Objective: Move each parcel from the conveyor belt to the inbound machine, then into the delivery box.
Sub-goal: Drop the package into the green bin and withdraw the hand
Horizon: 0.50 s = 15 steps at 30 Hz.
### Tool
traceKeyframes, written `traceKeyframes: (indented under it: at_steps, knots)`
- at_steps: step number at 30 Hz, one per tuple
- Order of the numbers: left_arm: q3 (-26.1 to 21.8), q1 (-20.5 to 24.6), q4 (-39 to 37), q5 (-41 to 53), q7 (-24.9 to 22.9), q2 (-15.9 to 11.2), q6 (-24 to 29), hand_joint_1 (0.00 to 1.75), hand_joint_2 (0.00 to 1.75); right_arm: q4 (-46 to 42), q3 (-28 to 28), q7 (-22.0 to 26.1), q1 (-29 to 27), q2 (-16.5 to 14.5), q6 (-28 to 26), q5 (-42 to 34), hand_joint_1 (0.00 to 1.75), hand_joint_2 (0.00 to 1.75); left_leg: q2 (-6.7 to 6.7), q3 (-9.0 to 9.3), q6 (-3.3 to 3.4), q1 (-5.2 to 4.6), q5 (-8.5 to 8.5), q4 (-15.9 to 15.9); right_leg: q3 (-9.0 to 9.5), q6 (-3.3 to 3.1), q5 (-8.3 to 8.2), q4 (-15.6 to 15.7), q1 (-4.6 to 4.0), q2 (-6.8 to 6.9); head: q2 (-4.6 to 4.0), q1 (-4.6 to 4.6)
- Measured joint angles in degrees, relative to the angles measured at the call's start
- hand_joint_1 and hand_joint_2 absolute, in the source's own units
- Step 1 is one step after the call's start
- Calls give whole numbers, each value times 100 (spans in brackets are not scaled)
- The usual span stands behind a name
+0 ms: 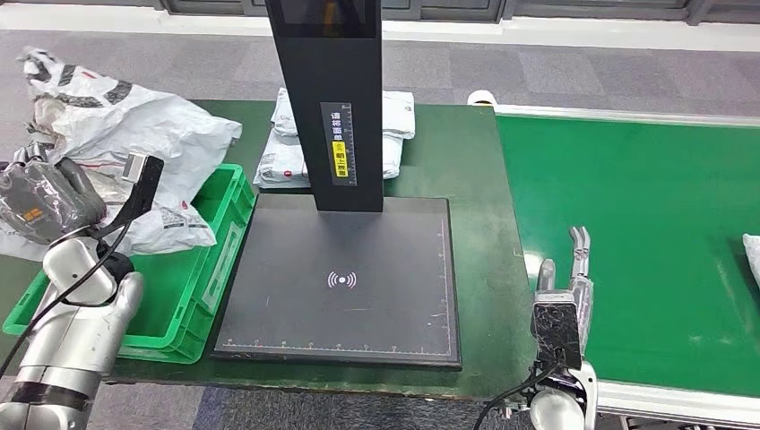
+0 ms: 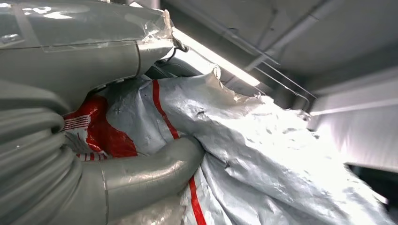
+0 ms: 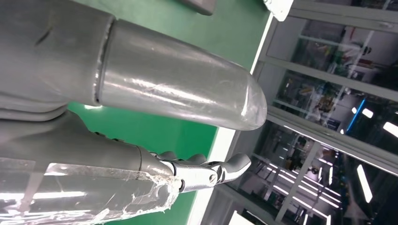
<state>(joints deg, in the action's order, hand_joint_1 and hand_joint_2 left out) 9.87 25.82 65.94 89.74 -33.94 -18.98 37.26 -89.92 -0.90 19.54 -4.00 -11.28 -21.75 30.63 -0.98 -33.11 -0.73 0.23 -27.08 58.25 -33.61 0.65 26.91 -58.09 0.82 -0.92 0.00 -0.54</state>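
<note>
Looking down from the head view, I see my left hand (image 1: 40, 202) raised at the left edge, closed around a crumpled white-and-grey parcel (image 1: 134, 134) that hangs over the green delivery box (image 1: 220, 260). The parcel's lower part hangs over the box's rim; the box sits on the dark green table (image 1: 479, 233), just beside the black inbound machine (image 1: 345, 287), whose upright column (image 1: 327, 98) rises from its back edge. Behind that column lie several more white parcels (image 1: 394, 121), stacked on the table. My right hand (image 1: 566, 287) hovers over the near edge of the green conveyor belt (image 1: 627, 233), fingers stretched out and apart, holding nothing. Another parcel (image 1: 751, 255) peeks in at the far right edge of the belt.

In the left wrist view, my thumb (image 2: 150, 171) presses across the grey, red-striped plastic of the parcel (image 2: 263, 145), while the upper fingers (image 2: 94, 58) bear on it from the other side, so the grip is firm.

In the right wrist view, my thumb (image 3: 178, 91) and the darker fingers (image 3: 202, 171) stand well apart with bare green belt (image 3: 141, 129) between them; the right hand (image 3: 155, 136) is wide open.
</note>
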Motion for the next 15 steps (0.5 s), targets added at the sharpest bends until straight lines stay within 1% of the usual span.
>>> traceKeyframes:
  at_steps: [1,2,3,5,6,8,10,12,13,15]
  knots:
    - [-22,-39,-22,0,71,-64,-146,175,175,-3,-7,-5,-17,0,8,3,0,0,1,-1,0,-1,0,0,0,0,0,0,1,-1,0,0]
    - [-60,-63,-58,0,170,-105,-336,164,175,-4,-20,-9,-29,0,21,9,0,0,1,-1,-1,-2,-1,0,0,0,0,1,2,-2,0,1]
    - [-107,-76,-118,0,293,-124,-586,121,175,-4,-39,-10,-37,0,46,20,0,0,2,-1,-1,-3,-1,1,0,1,-1,1,3,-3,0,0]
    - [-238,-80,-335,0,638,-98,-1247,34,175,-5,-79,-6,-39,0,115,62,0,0,1,0,-1,-5,-1,2,0,1,-1,3,5,-2,0,0]
    - [-317,-79,-483,-12,869,-62,-1586,0,175,-6,-91,-2,-38,0,151,86,0,0,2,0,-1,-6,-1,3,0,2,-2,3,6,-3,0,0]
    - [-498,-67,-788,-118,1457,52,-2094,0,175,-7,-106,9,-37,0,193,118,0,0,2,0,-1,-6,-1,5,-2,2,-3,4,5,-3,0,1]
    - [-680,-34,-1087,-352,2186,198,-2368,0,175,-21,-142,21,-40,-2,221,126,0,0,0,0,-1,-6,-1,6,-1,3,-4,4,5,-1,0,1]
    - [-821,27,-1388,-620,2881,347,-2523,0,175,-61,-213,30,-45,-8,290,129,0,0,-3,0,-1,-6,-1,7,1,4,-4,4,5,2,0,0]
    - [-870,59,-1515,-723,3110,415,-2562,0,175,-85,-246,32,-46,-13,329,132,0,0,-3,0,-1,-6,-1,7,1,4,-4,3,5,2,0,-1]
    - [-940,113,-1706,-839,3288,527,-2580,0,175,-126,-291,32,-49,-24,383,147,0,0,0,0,-1,-6,-1,7,0,4,-5,3,5,-1,0,-1]
